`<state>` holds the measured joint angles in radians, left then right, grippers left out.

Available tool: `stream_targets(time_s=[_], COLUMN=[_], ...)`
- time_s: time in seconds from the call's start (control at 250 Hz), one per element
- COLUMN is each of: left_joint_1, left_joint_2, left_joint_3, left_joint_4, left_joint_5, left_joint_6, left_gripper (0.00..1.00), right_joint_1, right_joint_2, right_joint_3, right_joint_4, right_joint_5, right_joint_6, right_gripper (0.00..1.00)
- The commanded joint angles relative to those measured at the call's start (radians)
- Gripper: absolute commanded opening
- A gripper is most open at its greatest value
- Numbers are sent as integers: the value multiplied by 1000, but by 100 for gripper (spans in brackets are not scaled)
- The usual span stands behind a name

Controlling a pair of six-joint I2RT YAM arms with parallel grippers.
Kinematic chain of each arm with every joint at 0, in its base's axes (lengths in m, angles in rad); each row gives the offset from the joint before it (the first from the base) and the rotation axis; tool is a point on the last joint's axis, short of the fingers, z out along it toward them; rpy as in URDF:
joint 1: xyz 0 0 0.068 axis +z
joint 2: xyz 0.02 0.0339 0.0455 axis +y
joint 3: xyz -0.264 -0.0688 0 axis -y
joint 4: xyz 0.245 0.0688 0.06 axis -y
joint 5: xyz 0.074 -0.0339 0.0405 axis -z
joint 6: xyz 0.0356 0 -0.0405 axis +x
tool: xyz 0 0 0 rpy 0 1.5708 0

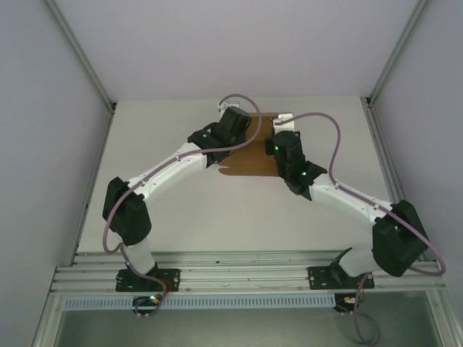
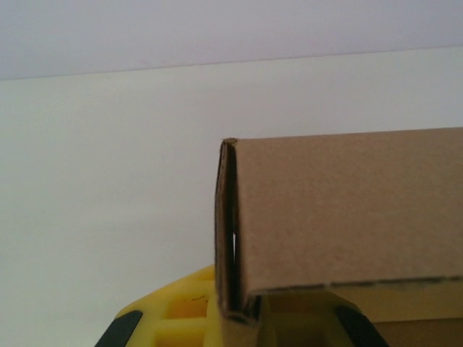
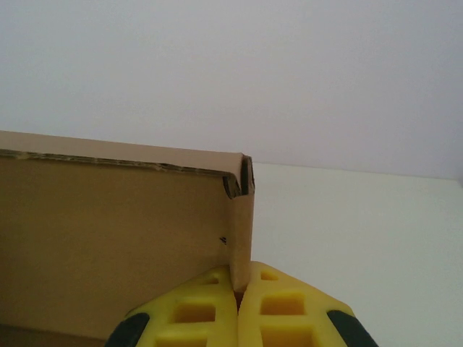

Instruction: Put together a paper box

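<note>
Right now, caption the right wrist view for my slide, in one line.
Right gripper, yellow fingers shut, pinching an upright folded wall of the brown paper box, pale table behind.

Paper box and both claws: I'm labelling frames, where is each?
paper box (image 1: 249,160), top external view, brown panel between the arms.
left claw (image 2: 240,318), left wrist view, gap between yellow fingertips.
right claw (image 3: 238,288), right wrist view, where fingertips meet.

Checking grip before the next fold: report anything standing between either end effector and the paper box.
Nothing visible does: the left end effector and the right end effector each pinch a wall of the paper box.
</note>
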<state>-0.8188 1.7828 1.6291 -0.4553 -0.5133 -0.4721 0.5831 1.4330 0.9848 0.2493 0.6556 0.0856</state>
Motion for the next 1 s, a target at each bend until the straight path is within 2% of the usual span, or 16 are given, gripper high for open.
stream_targets(time_s=[0.0,0.124,0.26,0.32,0.359,0.419,0.455,0.499,0.583,0.627,0.687,0.763,0.927,0.998], left_joint_1=[-17,-21,-26,-25,-25,-25,-22,-19,-20,-19,-19,-19,-21,-20], left_joint_2=[-4,-18,-29,-28,-27,-21,-17,-13,-7,-5,-4,0,7,4], left_joint_3=[70,74,75,74,76,77,77,78,83,82,80,80,80,75], left_joint_4=[-120,-142,-149,-152,-148,-135,-125,-113,-111,-110,-108,-106,-103,-100], left_joint_5=[-146,-160,-179,-183,-178,-153,-124,-94,-74,-74,-75,-71,-62,-61], left_joint_6=[-61,-92,-94,-94,-95,-91,-84,-82,-80,-80,-80,-78,-77,-77], left_gripper=[0,0,0,0,0,0,0,0,0,0,0,0,0,0], right_joint_1=[-28,-85,-99,-104,-107,-113,-122,-134,-147,-149,-153,-158,-173,-178], right_joint_2=[64,93,154,171,168,133,105,75,28,3,-31,-97,-201,-219], right_joint_3=[42,57,54,51,53,36,18,1,-16,-20,-25,-42,-69,-64], right_joint_4=[-99,-176,-63,-34,-54,-77,-75,-65,-49,-51,-56,-48,-59,-87], right_joint_5=[293,319,427,428,359,180,6,-140,-329,-383,-453,-515,-591,-583], right_joint_6=[8,91,-60,-92,-82,-32,-2,36,68,78,85,100,116,123], right_gripper=[4,3,3,4,6,11,16,19,28,33,44,50,80,80])
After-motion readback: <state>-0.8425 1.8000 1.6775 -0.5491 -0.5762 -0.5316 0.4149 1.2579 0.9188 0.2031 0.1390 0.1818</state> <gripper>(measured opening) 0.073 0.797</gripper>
